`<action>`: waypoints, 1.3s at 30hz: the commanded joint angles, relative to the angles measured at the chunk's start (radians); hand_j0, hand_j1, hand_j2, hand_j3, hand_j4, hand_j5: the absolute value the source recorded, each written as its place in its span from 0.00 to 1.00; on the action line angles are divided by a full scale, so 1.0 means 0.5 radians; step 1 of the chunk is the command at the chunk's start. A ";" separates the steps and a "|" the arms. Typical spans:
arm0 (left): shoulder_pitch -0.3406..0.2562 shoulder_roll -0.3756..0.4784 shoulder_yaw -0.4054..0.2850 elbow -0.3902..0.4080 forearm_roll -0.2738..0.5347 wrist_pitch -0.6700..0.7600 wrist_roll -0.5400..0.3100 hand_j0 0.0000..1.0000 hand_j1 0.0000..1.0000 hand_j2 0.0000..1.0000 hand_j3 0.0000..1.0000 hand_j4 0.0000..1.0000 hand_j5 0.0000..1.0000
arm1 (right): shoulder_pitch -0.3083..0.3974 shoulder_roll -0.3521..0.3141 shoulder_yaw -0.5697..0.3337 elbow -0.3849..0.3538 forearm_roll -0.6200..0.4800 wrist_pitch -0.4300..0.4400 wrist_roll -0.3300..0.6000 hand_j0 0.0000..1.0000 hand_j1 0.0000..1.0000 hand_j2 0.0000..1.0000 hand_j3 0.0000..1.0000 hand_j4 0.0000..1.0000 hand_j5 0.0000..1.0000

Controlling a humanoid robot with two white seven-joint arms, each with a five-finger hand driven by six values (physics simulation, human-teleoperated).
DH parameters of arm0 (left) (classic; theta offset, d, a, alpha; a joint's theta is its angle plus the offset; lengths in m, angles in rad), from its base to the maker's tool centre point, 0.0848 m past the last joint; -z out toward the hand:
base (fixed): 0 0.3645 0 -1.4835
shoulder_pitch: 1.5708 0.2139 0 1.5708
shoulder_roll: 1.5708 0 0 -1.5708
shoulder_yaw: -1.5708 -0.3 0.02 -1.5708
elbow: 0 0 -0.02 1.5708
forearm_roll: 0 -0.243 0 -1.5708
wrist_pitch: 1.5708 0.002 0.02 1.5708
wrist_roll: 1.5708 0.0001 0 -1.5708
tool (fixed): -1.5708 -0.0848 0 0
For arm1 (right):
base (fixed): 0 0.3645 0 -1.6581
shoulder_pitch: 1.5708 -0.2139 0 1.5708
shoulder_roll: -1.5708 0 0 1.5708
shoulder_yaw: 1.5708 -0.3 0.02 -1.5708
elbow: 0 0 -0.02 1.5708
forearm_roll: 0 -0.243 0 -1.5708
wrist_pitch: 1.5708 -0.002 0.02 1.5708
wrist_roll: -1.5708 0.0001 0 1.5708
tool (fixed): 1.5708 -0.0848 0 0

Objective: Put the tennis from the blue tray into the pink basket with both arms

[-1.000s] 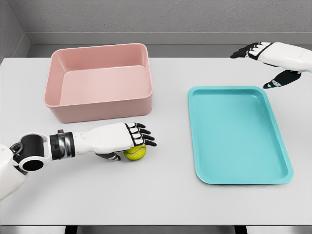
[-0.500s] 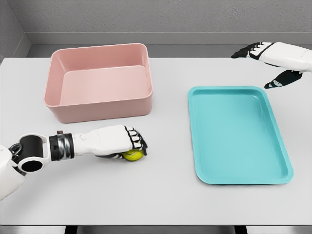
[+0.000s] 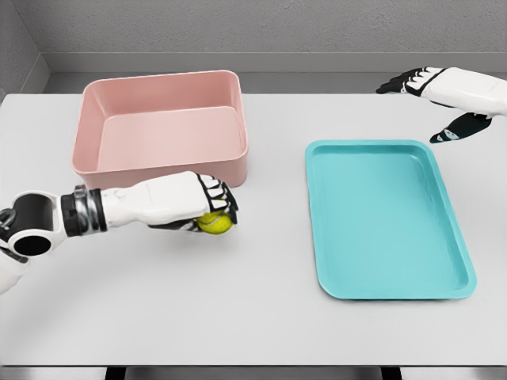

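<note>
Ball (image 3: 215, 224) gripped in my left hand (image 3: 186, 204), just in front of the basket (image 3: 158, 131).

My left fingers (image 3: 218, 198) are curled over the yellow-green ball, pinching it from above with only its lower front showing; hand and ball lie against the basket's front wall in this view, near its right corner, and I cannot tell whether they touch it. The pink basket stands open on the white table (image 3: 253, 317). To the right of the basket, well apart from it, lies the blue tray (image 3: 388, 222), flat on the table. My right hand (image 3: 444, 99) is far right of the basket, beyond the tray's far right corner, fingers spread and holding nothing.
</note>
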 commanded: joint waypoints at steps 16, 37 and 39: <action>-0.227 0.139 0.060 0.118 0.247 0.002 0.004 0.39 0.39 0.39 0.39 0.39 0.39 | 0.003 0.007 0.000 -0.001 -0.013 0.003 -0.002 1.00 1.00 1.00 1.00 1.00 1.00; -0.537 -0.039 0.054 0.732 0.272 0.002 -0.002 0.39 0.39 0.39 0.39 0.39 0.39 | 0.003 0.007 0.000 0.002 -0.013 0.003 -0.002 1.00 1.00 1.00 1.00 1.00 1.00; -0.561 -0.063 0.057 0.793 0.266 0.002 -0.002 0.40 0.40 0.40 0.40 0.40 0.40 | 0.003 0.007 -0.003 -0.001 -0.013 0.003 -0.002 1.00 1.00 1.00 1.00 1.00 1.00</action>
